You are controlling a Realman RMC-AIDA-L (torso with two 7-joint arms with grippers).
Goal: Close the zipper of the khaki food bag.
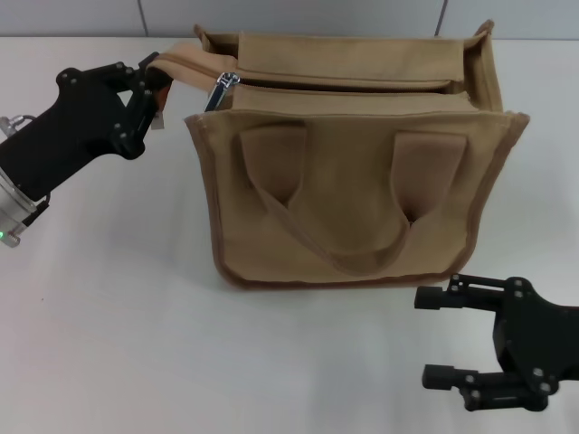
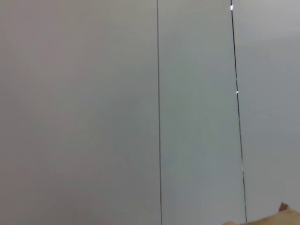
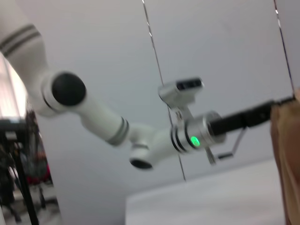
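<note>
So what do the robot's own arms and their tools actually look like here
The left tool is matte black and blocky with visible screw heads, mounted on a silver metal ring with a small green light. Seen from the right wrist view, the left arm is glossy white with grey bands, black round joint caps and a small camera module near the wrist. The right tool is black too, with two flat parallel fingers.

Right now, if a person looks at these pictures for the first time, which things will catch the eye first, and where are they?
The khaki food bag stands in the middle of the white table, its front handle hanging down. At its top left corner the left gripper is shut on the end tab of the zipper, whose silver slider sits at that end. The right gripper is open, low at the front right, apart from the bag.
</note>
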